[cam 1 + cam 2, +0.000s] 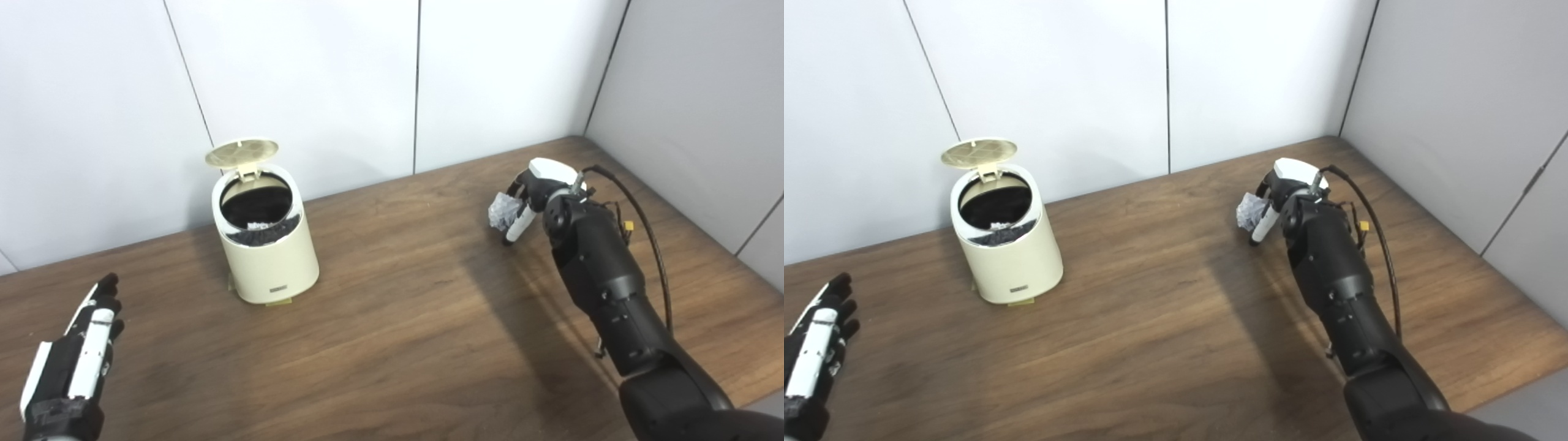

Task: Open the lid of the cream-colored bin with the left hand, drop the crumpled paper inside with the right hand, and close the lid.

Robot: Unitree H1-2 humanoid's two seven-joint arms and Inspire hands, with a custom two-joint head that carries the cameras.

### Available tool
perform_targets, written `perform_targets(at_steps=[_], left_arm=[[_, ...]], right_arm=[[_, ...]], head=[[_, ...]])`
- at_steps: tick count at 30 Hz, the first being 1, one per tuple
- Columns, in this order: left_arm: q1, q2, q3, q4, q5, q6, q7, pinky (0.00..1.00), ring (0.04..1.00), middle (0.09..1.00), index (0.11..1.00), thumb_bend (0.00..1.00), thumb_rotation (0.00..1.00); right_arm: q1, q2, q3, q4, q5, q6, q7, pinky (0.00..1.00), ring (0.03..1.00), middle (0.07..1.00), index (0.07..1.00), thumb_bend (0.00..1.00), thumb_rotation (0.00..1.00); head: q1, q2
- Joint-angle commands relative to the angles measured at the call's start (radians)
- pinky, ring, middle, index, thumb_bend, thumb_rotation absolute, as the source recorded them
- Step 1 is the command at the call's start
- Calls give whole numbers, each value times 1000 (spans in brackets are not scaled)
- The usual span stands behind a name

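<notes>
On the wooden table [392,343], left eye view: one cream-colored bin [267,242], standing left of centre near the back wall, its lid [241,152] already tipped up and back on its hinge, the dark-lined mouth exposed with some pale scrap inside. One small label plate [277,289] low on the bin's front; its writing is too small to read. One left hand [76,355], low at the near left corner, fingers extended and apart, holding nothing, well apart from the bin. One right hand [531,199], far right of the bin, fingers curled around the crumpled paper [504,211], which sits at the hand's left side close above or on the tabletop; contact with the wood cannot be told. Step in hand, by judgement: lid-opening is done, the paper is being grasped or just lifted, and the drop is not yet made. Right eye view: same items from a slightly shifted place, the bin [1006,245] farther left, the paper [1248,211] held in the right hand [1277,196], the left hand [814,343] partly cut by the frame edge. Next move calls for raising the paper clear, carrying it leftward across the open table to above the bin's mouth, and releasing it there; the upright lid should be kept clear of the arriving hand. No brand legible anywhere.
</notes>
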Motion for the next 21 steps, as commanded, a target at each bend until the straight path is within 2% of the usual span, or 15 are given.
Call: perform_targets(at_steps=[1,2,4,5,6,16,21], left_arm=[[-29,15,1,-16,10,-14,6,1000,1000,1000,1000,325,780],[-29,13,1,-19,11,-7,8,1000,1000,1000,1000,319,776],[-28,13,0,-25,14,2,11,1000,1000,998,1000,312,761],[-28,13,0,-26,16,4,12,1000,1000,998,1000,309,760],[-28,14,-2,-27,18,6,12,1000,1000,997,1000,308,759],[-34,10,-9,-26,32,7,9,1000,1000,996,1000,339,764],[-27,6,-12,-37,41,11,11,1000,1000,997,1000,339,775]], right_arm=[[-22,-21,2,-26,17,2,-72,839,701,659,523,585,109],[-19,-25,8,-27,27,2,-91,835,675,641,505,554,118],[-15,-32,21,-29,41,1,-124,949,655,608,488,528,127],[-13,-37,28,-28,51,1,-141,980,639,572,467,524,52],[-11,-43,37,-29,66,-1,-157,994,624,545,460,525,16],[-3,-74,72,-43,153,1,-217,1000,592,496,475,530,0],[1,-83,89,-50,167,1,-226,1000,618,506,466,530,0]], head=[[0,3],[0,3],[0,3],[-4,3],[-6,4],[1,5],[6,4]])
